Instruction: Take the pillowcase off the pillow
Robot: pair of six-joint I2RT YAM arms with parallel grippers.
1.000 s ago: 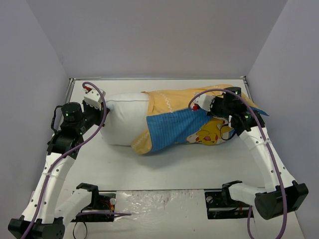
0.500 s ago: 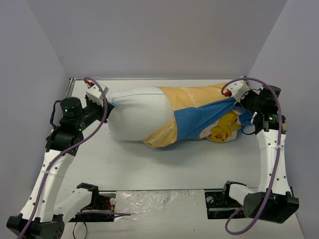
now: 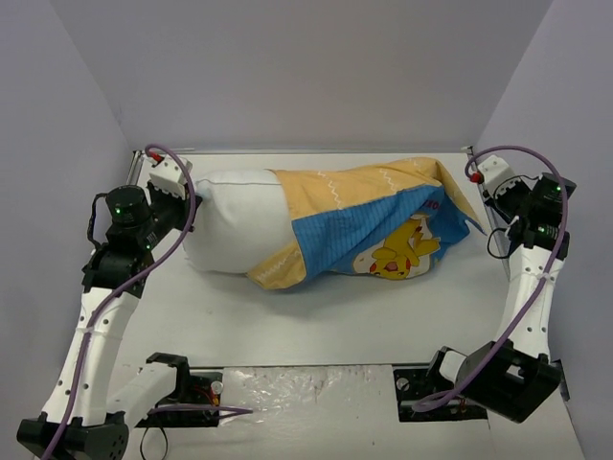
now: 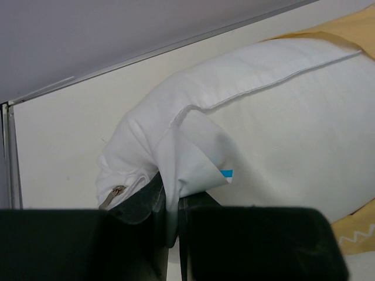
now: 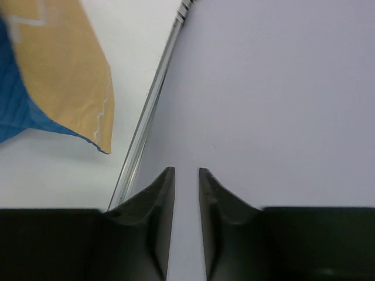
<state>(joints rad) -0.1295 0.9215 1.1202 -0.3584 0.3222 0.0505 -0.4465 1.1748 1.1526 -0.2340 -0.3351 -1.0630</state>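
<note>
With the stripping half done, the left fingers pinched the pillow at nine o'clock on the counter, while the right fingers, nearly pressed together and empty, probably needed to grip the pillowcase covering its three-o'clock half.

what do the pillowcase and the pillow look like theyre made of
Pillowcase: thin woven cloth, probably cotton or a blend, matte. It drapes in soft folds and carries printed stripes and a cartoon.
Pillow: smooth white fabric shell over soft filling, judging by the stitched seam, the zipper pull at the corner and the plump shape.
</note>
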